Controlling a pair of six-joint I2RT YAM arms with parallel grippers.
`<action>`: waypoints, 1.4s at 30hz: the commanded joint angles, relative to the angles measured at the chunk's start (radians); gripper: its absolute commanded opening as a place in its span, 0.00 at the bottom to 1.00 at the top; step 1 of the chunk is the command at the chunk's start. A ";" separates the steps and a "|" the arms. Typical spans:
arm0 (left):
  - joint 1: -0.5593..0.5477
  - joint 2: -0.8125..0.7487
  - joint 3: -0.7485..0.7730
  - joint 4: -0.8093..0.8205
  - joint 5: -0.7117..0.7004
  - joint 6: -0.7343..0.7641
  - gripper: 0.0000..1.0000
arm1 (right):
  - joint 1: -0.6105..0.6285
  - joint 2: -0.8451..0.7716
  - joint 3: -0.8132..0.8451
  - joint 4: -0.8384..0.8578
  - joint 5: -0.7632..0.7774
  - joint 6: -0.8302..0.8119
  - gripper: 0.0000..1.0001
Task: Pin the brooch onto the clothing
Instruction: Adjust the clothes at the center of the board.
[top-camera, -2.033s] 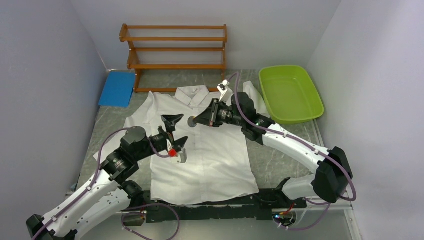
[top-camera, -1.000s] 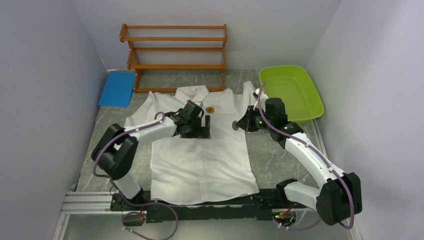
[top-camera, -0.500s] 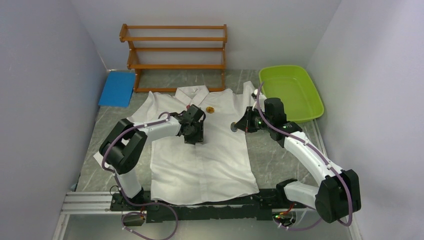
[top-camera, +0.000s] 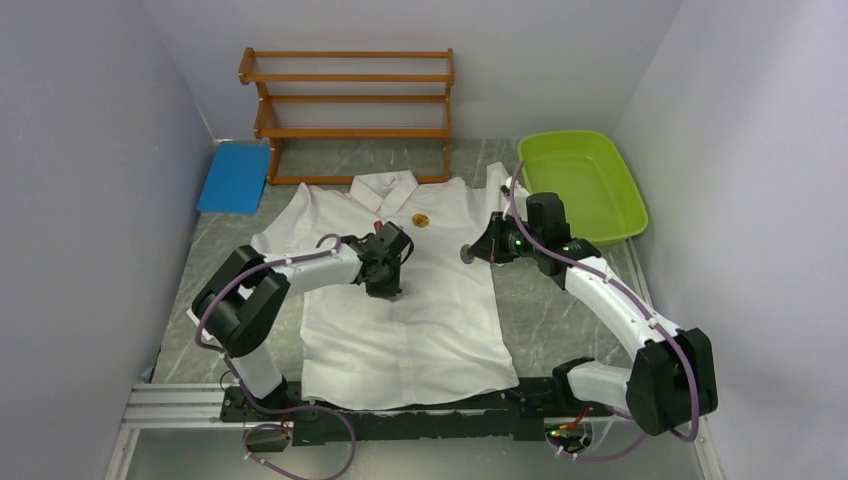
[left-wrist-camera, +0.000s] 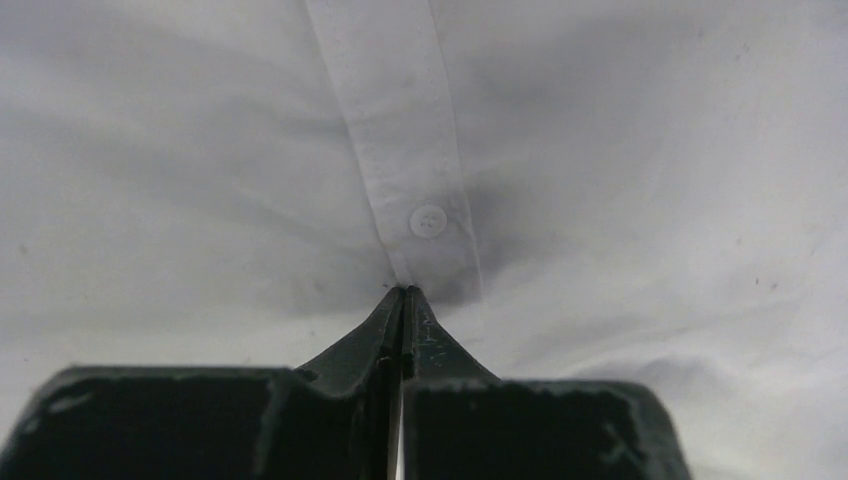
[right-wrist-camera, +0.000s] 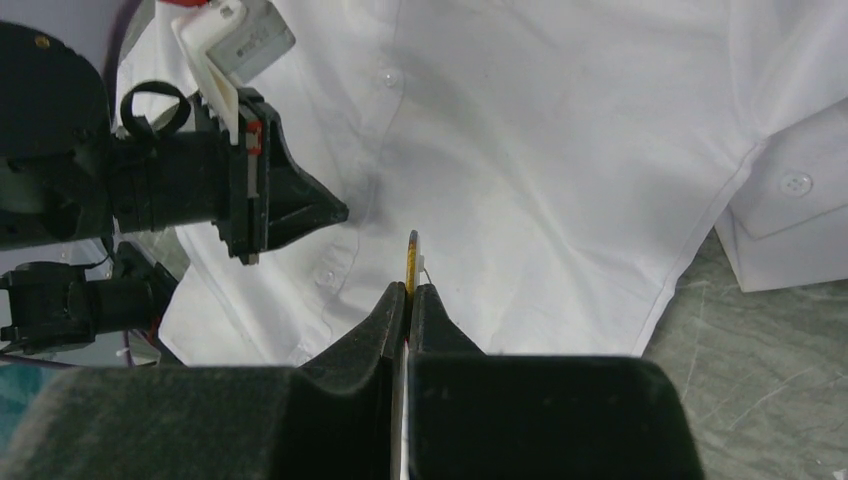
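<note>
The clothing, a white collared shirt, lies flat on the table. My left gripper points down at its button placket in mid-chest. In the left wrist view the left gripper is shut, its tips pinching the placket edge just below a white button, and the shirt puckers around them. My right gripper hovers over the shirt's right side, shut on the brooch. In the right wrist view the brooch shows edge-on as a thin yellow disc standing up from the right gripper, above the shirt.
A small gold round item sits on the shirt's upper chest near the collar. A wooden rack stands at the back, a green tub at the back right, a blue pad at the back left. My left arm fills the right wrist view's left side.
My left gripper slid a little nearer along the placket and went from wide open to shut on the fabric. The right arm with the brooch moved to the right and down.
</note>
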 joint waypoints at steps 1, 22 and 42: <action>-0.055 0.014 -0.098 -0.110 0.021 -0.025 0.03 | -0.008 0.000 0.065 0.021 -0.025 -0.024 0.00; -0.081 -0.240 -0.075 -0.185 0.023 0.039 0.61 | -0.011 0.231 0.276 -0.111 -0.161 -0.146 0.00; 0.203 -0.368 -0.192 0.062 0.385 0.117 0.83 | 0.005 1.013 1.053 -0.782 -0.539 -0.586 0.00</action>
